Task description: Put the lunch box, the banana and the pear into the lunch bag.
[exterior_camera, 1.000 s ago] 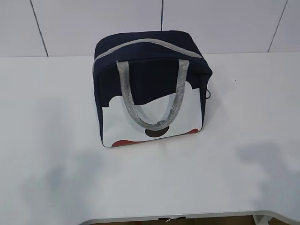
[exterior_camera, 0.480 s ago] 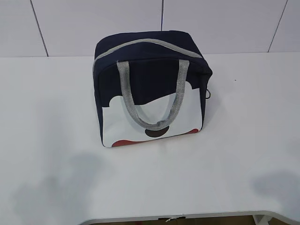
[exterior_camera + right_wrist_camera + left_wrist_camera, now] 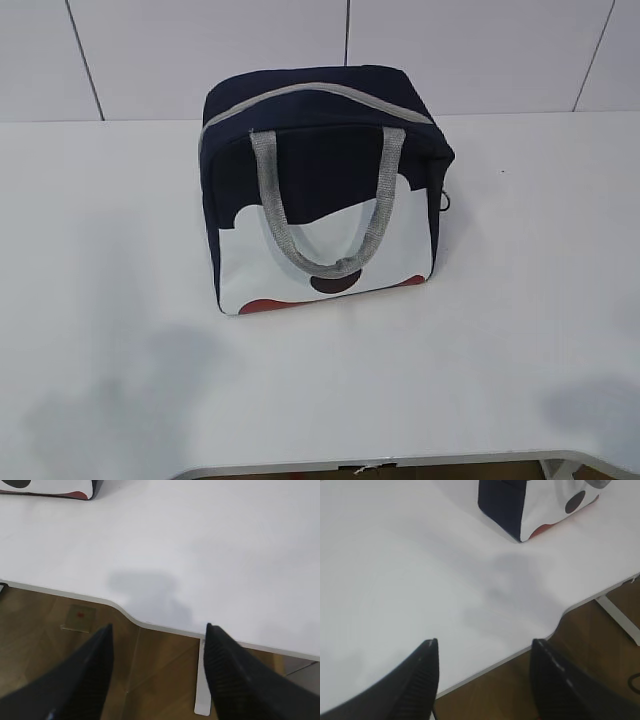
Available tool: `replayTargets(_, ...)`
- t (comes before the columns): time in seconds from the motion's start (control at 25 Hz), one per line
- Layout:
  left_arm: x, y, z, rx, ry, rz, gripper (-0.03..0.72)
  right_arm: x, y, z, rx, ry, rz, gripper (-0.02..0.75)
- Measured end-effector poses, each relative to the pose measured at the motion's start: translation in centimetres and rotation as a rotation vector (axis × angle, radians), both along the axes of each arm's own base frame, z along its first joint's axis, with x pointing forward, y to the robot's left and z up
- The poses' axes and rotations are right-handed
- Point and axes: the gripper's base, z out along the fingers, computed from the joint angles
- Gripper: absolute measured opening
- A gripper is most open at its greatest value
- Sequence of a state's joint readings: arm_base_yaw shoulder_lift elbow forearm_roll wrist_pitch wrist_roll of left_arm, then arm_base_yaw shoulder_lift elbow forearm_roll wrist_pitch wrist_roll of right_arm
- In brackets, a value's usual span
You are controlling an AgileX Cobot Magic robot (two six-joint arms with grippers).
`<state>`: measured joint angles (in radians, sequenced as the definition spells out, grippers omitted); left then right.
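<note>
Plainly, stage: the bag looks zipped shut and no lunch box, banana or pear shows in any view; either they are already inside or out of frame; I cannot tell which; I judge the task at its close or at a pause, both arms standing back
Lunch bag: the lunch bag (image 3: 322, 190) stands upright in the upper middle of the exterior view on the white bench (image 3: 520, 300); grey zipper (image 3: 310, 92) runs closed across its top; grey handles (image 3: 325, 215) hang down over the white-and-red front panel; its lower corner shows at the top of the left wrist view, a sliver at the upper left of the right wrist view
Left gripper: the left gripper (image 3: 485, 677) hangs over the bench's near edge, well apart from the bag; fingers (image 3: 422, 680) spread, nothing between them
Right gripper: the right gripper (image 3: 157, 672) hangs over the bench edge and the wooden floor (image 3: 60, 645); fingers (image 3: 227, 675) spread and empty
Next move: if food remains outside, the zipper must first be drawn open, one arm steadying the bag; otherwise nothing is left but to rest
</note>
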<state>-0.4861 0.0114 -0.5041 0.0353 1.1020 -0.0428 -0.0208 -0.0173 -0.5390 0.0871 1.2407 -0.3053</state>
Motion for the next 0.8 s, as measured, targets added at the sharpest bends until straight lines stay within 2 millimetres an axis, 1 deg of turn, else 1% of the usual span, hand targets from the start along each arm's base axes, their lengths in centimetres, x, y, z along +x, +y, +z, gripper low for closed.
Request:
replayTargets(0.2,0.0,0.0,0.0,0.0,0.0,0.0,0.414,0.69,-0.31,-0.4,-0.045,-0.031,-0.01,0.476)
replayTargets(0.8,0.05,0.1,0.0,0.01,-0.005,0.008,0.414,0.82,-0.51,-0.39,-0.034,-0.042,-0.044,0.476)
